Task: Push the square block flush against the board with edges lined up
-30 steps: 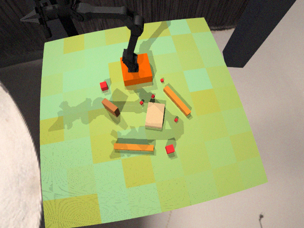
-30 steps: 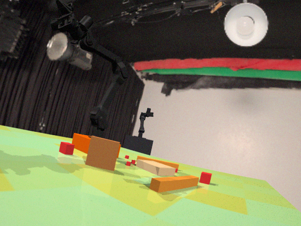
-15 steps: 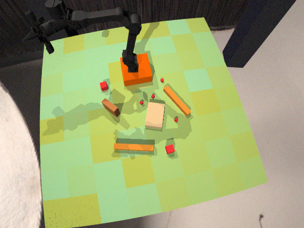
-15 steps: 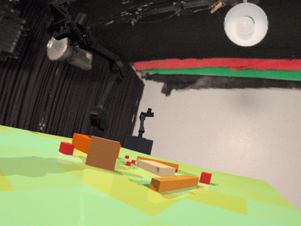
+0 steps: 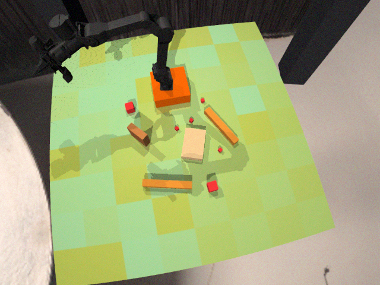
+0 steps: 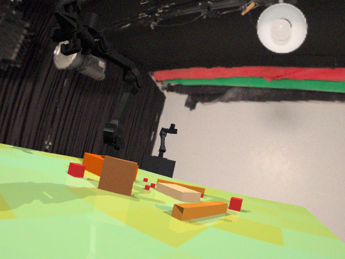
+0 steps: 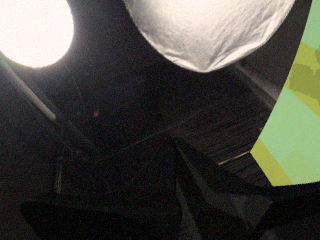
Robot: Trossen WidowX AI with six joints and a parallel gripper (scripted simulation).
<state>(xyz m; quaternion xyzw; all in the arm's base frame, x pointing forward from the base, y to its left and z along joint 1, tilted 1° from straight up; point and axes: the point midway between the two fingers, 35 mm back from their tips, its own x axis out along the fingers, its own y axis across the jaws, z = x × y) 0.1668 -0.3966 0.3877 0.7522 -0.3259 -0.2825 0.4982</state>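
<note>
The brown square block [image 5: 138,135] [image 6: 118,175] stands upright on a thin edge, left of the middle in the top view. The pale tan board [image 5: 193,143] [image 6: 178,191] lies flat to its right, with a wide gap between them; they do not touch. Their sides stand at different angles. My gripper [image 5: 34,72] [image 7: 172,143] is shut and empty, its fingertips together in the wrist view. It is raised high, off the left back part of the table in the top view, far from both parts. It is dark against the background.
An orange bar [image 5: 167,184] [image 6: 200,210] lies in front; another orange bar [image 5: 221,125] lies right of the board. Larger red cubes [image 5: 130,107] [image 5: 212,186] and several tiny red cubes [image 5: 176,127] [image 5: 219,149] lie around. The arm stands on an orange box [image 5: 173,101].
</note>
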